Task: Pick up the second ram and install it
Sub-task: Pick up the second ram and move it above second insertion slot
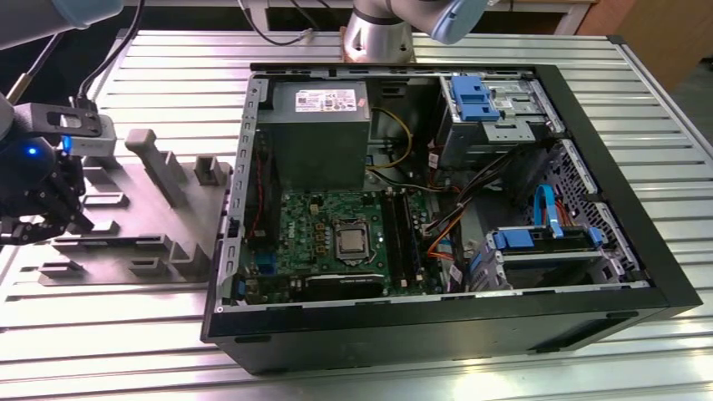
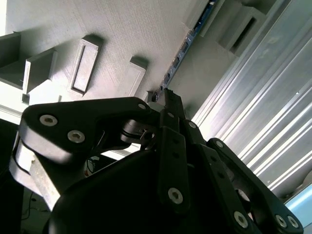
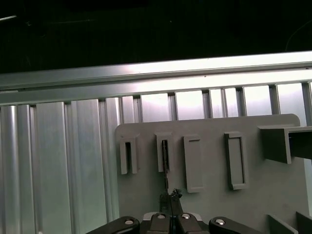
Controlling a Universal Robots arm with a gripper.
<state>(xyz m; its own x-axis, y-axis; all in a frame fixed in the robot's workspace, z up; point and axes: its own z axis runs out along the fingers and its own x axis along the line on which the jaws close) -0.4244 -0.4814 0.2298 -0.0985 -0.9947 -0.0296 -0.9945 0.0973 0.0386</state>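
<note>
The second ram (image 2: pixel 187 41) is a thin dark blue stick seen edge-on, running along the grey plastic fixture (image 2: pixel 122 29). In the first wrist view the ram (image 3: pixel 166 165) stands with its far end in a narrow fixture slot. My gripper (image 2: pixel 168 97) has its black fingers pressed together on the stick's near end, also seen at the gripper (image 3: pixel 170 197). In the exterior view the gripper (image 1: pixel 33 221) hangs low over the fixture (image 1: pixel 145 209) at the exterior view's left, well apart from the open computer case (image 1: pixel 446 209).
Inside the case lie the green board (image 1: pixel 334 242) with its long black slots (image 1: pixel 403 238), a grey power-supply box (image 1: pixel 314 138), blue-tabbed drive cages (image 1: pixel 490 104) and loose cables. Upright grey blocks (image 1: pixel 162 163) rise from the fixture. A ribbed metal table (image 1: pixel 112 334) carries everything.
</note>
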